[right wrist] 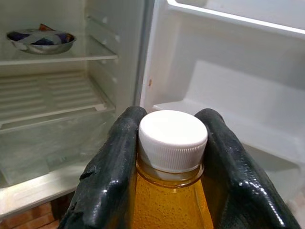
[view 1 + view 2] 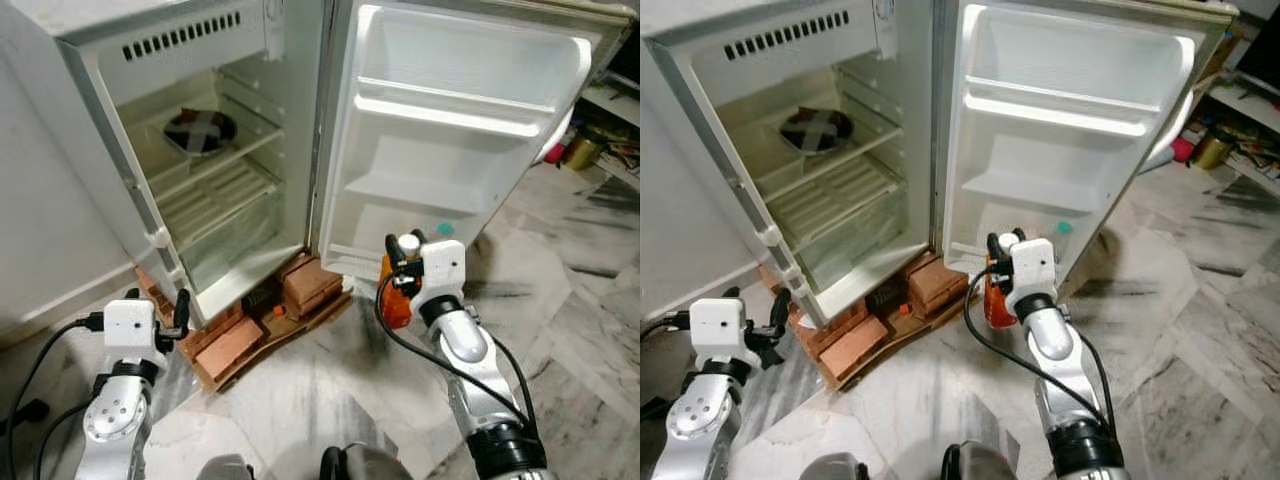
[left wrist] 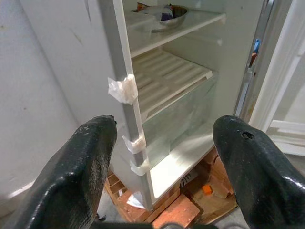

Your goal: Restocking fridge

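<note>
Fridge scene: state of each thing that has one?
Fridge door: swung wide open, shelves nearly bare.
Bowl: on the upper fridge shelf, covered.
Orange bottle: upright, white cap on, held in front of the door.
Right gripper: jaws shut on the bottle neck.
Left gripper: jaws open, holding nothing.

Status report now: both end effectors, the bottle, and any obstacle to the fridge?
Right end effector shut on orange bottle, low before open fridge door. Left end effector open, empty, near fridge frame. Bowl on upper shelf; no obstacle seen.
</note>
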You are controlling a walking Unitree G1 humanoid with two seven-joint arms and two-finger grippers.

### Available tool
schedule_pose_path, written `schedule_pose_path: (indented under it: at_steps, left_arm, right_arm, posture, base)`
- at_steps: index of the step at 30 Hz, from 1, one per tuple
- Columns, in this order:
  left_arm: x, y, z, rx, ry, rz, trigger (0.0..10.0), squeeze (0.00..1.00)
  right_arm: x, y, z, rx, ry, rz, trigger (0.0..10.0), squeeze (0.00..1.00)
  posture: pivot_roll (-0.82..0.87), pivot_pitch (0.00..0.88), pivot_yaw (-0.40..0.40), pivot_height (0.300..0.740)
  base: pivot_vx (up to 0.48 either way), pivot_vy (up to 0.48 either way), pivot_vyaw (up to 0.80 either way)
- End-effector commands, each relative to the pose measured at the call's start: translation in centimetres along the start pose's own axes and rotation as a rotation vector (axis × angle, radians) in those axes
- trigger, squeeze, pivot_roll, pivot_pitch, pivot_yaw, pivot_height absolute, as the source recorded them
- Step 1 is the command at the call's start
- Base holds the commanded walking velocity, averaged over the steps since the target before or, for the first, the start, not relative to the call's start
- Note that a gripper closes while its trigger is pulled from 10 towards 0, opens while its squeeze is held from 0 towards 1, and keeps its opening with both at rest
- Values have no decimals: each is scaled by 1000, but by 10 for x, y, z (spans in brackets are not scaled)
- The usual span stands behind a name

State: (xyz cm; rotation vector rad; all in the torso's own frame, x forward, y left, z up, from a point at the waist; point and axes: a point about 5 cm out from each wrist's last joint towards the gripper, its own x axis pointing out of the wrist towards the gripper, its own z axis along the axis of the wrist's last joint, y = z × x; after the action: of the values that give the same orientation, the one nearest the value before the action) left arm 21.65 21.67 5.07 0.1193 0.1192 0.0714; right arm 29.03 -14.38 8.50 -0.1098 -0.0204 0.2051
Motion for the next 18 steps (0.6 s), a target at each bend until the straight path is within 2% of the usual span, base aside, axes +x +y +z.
schedule_pose_path:
  at_steps: [1, 7, 12, 18]
  left_arm:
    - [0, -2, 1, 6, 1, -6, 10000, 0]
    - [5, -4, 6, 13, -19, -22, 10000, 0]
    - [5, -7, 6, 16, -15, -35, 10000, 0]
    - [3, -17, 2, 6, 14, -81, 10000, 0]
  right_arm:
    - [7, -6, 12, -11, -52, -18, 10000, 0]
    - [16, 0, 17, -14, -74, -19, 10000, 0]
    - [15, 3, 16, -12, -74, -18, 10000, 0]
    - [13, 0, 17, -12, -82, -33, 10000, 0]
  posture:
    - [115, 88, -69, 740]
    - [122, 100, -64, 740]
    - [115, 108, -57, 740]
    - [102, 120, -51, 740]
  base:
    - [356, 0, 0]
    - [378, 0, 0]
    - [333, 0, 0]
    - [351, 0, 0]
